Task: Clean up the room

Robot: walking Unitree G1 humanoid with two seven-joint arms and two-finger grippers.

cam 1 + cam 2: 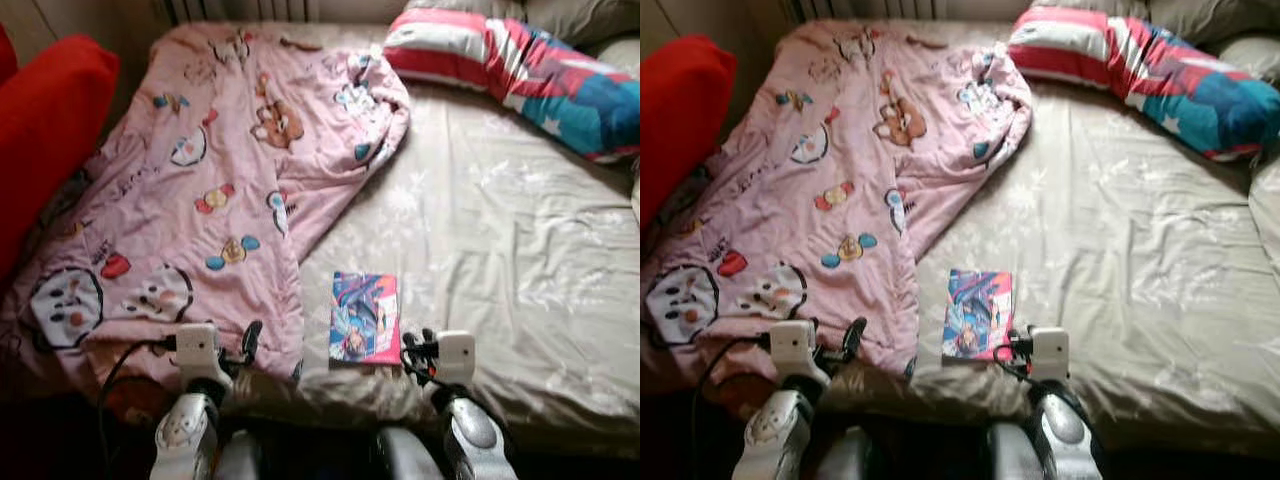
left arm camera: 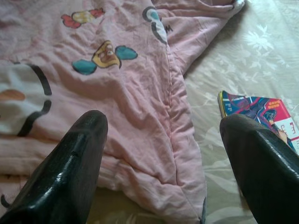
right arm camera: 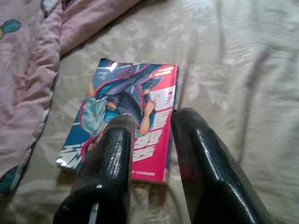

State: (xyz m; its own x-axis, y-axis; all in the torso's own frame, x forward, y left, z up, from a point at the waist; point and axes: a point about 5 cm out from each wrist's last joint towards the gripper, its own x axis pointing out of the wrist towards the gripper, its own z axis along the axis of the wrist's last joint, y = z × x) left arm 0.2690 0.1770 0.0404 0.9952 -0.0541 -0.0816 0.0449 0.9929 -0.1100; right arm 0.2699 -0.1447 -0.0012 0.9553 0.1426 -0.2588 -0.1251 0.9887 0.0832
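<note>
I have the robot at the near edge of the bed [image 1: 520,250], both arms raised over it. The book [image 1: 364,317] lies flat on the beige sheet near that edge, just right of the pink blanket [image 1: 200,200] that is spread over the left half. A striped pillow [image 1: 520,60] sits far right, a red cushion [image 1: 45,130] far left.

My right gripper [image 3: 148,140] hovers well above the bed, just right of the book's near right corner, its fingers only a little apart and empty. My left gripper [image 2: 163,140] hangs over the blanket's near hem, fingers spread wide, holding nothing.

I judge the book is the step in hand. I'd open the right fingers wider, come in low at the book's near edge, slip one finger under the cover without snagging the sheet, then close firmly and lift it level.
</note>
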